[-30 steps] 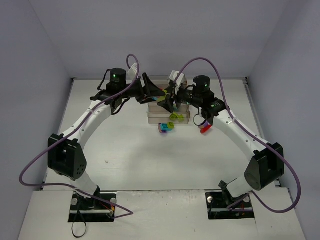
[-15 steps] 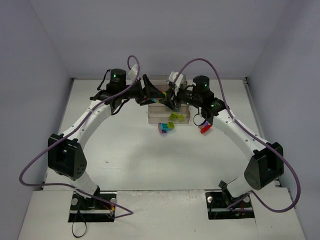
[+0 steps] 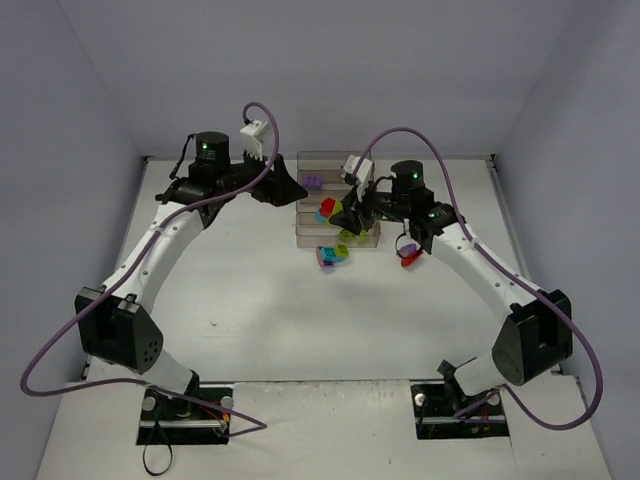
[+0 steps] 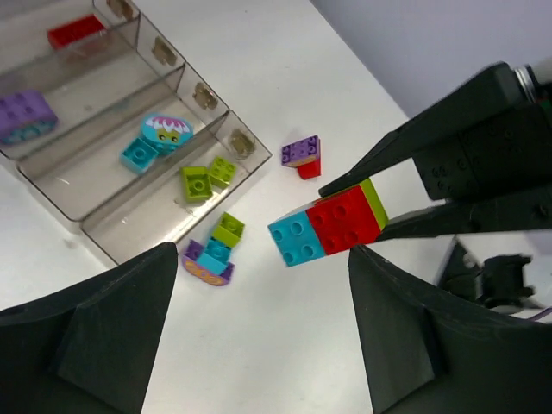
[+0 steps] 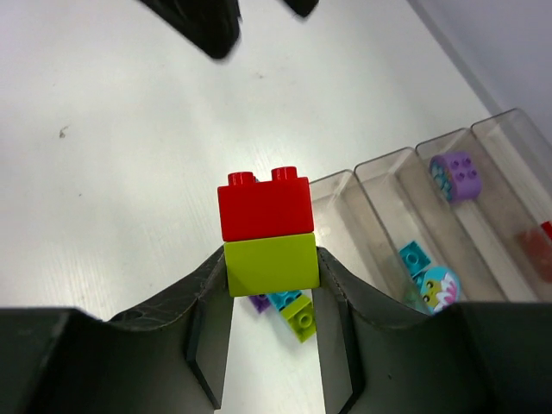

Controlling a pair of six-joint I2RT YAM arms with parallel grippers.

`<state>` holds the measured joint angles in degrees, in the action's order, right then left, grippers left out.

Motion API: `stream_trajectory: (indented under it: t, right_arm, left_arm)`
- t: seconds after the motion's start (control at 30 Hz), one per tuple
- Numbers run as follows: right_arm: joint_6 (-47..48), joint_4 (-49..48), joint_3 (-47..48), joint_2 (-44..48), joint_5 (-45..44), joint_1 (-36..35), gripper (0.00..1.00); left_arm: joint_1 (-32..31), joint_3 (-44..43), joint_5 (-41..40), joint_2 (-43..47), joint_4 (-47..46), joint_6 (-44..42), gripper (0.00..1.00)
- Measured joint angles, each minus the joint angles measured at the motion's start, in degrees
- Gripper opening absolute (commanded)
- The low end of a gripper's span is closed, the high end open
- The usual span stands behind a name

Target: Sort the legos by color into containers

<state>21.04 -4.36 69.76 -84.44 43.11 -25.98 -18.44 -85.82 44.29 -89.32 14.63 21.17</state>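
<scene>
Surface: a white matt table [image 3: 250, 300] under pale lavender-grey walls [image 3: 90, 100], with the arm bases at its near edge.
Loose cluster: a purple, cyan and lime cluster [image 3: 333, 253] [image 4: 214, 254] lies on the table just near of the rack.
Loose pair: a purple-and-red pair [image 3: 408, 258] [image 4: 303, 156] sits to the right, under the right arm.
Mixed stack: a lime, red and cyan stack [image 3: 330, 208] [image 4: 328, 226] [image 5: 267, 233] is held in the air over the rack's near tiers.
Right claw: the right claw [image 3: 345, 212] [image 5: 270, 263] is closed narrowly on the stack's lime end. Red and cyan jut free.
Left claw: the left claw [image 3: 292, 190] [image 4: 259, 259] stands wide and holds nothing, left of the stack.
Handling: the bricks look light, rigid and glossy, so likely slippery. The flat side walls are the best place to grip, not the studs. Press-fit joints probably need a pull from both claws.
Rack: the rack [image 3: 300, 240] [image 4: 129, 233] [image 5: 362, 198] is stepped, with narrow trays of smoky clear plastic, thin-walled and square-cornered.
Contents: lime bricks [image 4: 207, 177] are nearest, then cyan pieces [image 4: 155, 138], one round and printed. Next comes a purple brick [image 4: 21, 112], and a red brick [image 4: 76, 30] is farthest.
</scene>
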Motion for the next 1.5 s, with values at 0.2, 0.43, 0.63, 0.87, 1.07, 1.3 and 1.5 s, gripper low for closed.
stream_trajectory:
  t: [0.2,0.43,0.63,0.87,1.07,1.3,1.5]
  right_arm:
    - [0.52,4.37,-0.52,2.51,3.08,0.68,0.0]
    - [2.36,10.21,-0.46,4.74,8.11,0.76,0.0]
    - [3.23,13.2,-0.46,5.42,10.43,0.76,0.0]
    - [3.54,14.62,-0.46,5.6,11.78,0.31,0.0]
    - [3.72,15.3,-0.44,5.6,12.07,-0.44,0.0]
    - [3.74,15.41,-0.44,5.6,12.04,-0.76,0.0]
    - [3.72,15.45,-0.44,5.62,12.02,-0.85,0.0]
  left_arm:
    - [0.76,0.07,9.16,1.57,2.19,-18.64,0.73]
    - [-0.26,0.44,20.2,0.22,5.51,-31.45,0.73]
    - [-2.1,0.42,24.22,-0.07,8.44,-38.49,0.73]
    - [-5.97,0.42,25.81,-0.42,11.5,-42.88,0.69]
    - [-6.75,0.39,26.23,-1.36,10.82,-42.34,0.61]
    - [-7.5,0.02,26.21,-2.21,10.71,-41.57,0.55]
    - [-8.83,-0.28,26.18,-2.73,10.69,-41.24,0.48]
